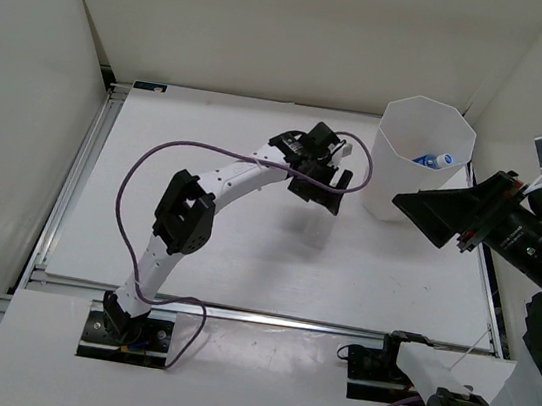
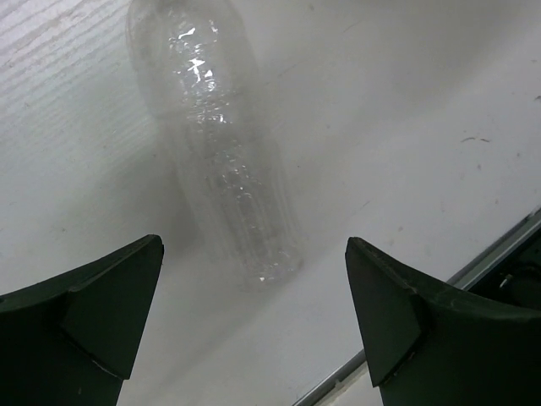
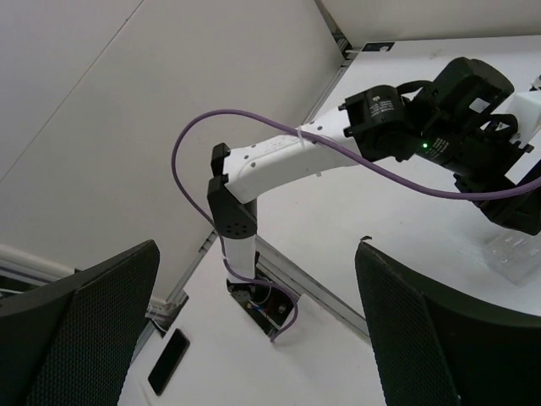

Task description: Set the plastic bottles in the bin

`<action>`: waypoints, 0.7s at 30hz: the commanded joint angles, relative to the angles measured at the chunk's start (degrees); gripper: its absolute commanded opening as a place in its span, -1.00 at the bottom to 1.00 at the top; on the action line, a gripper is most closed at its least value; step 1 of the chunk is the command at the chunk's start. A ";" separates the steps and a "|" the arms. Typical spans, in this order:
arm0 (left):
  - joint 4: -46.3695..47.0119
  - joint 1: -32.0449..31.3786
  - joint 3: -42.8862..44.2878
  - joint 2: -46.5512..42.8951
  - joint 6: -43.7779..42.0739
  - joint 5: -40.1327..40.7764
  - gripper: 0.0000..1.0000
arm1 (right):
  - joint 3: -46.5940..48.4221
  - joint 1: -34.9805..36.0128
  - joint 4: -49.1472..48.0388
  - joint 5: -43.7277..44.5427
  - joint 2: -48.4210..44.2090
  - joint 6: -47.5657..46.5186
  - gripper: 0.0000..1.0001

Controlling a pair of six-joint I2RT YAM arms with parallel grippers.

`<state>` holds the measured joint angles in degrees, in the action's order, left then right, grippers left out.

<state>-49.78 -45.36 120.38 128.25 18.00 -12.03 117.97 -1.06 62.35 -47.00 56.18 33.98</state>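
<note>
My left claw (image 1: pixel 320 188) hangs over the middle of the white table (image 1: pixel 205 244), jaws spread as wide as they go and holding nothing. From above, the one clear bottle (image 1: pixel 316 232) under it is only a faint glint on the white surface, just nearer the arm bases than my fingers. My left wrist camera shows it far better. The clear bottle (image 2: pixel 221 161) lies flat on the table, crinkled and unlabelled, its base end toward the gap of my left claw (image 2: pixel 254 326) and its far end cut off at the top of the view, so I cannot see the cap. Neither finger (image 2: pixel 101 313) touches it.

My right claw (image 1: pixel 422 220) hovers just beside the bin (image 1: pixel 387 169), equally wide open and empty. Its own camera looks away from the bin, across the table. Between the fingers of my right claw (image 3: pixel 254 338) I see my left arm (image 3: pixel 279 161) with its purple cable (image 3: pixel 190 144), and the clear bottle (image 3: pixel 517 255) at the right edge.

Only the overhead view looks into the tall white bin, standing at the table's far right. A bottle (image 1: pixel 432 160) with a blue-white label lies inside.
</note>
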 commanded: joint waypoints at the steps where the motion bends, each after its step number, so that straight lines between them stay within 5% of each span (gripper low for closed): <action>1: -0.14 0.19 0.22 1.38 0.10 -0.54 1.00 | 1.99 0.01 -3.37 1.74 -0.20 2.14 0.99; 13: 1.62 1.77 3.37 12.20 3.45 -9.06 1.00 | 4.80 0.01 -1.45 3.49 0.86 2.67 0.99; 16: 2.14 2.30 3.37 12.73 3.45 -10.81 0.54 | 5.34 0.01 -0.74 3.50 1.47 2.15 0.99; 17: 2.14 2.30 3.89 12.73 3.45 -10.82 0.07 | 4.82 0.01 -0.74 3.50 1.47 2.15 0.99; 21: 2.14 3.53 5.30 8.18 3.45 -10.82 -0.09 | 3.59 0.01 -0.74 4.02 1.47 2.15 0.99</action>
<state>-47.64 -42.50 123.33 141.08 21.69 -21.45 121.71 -1.06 62.06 -43.53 57.12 36.25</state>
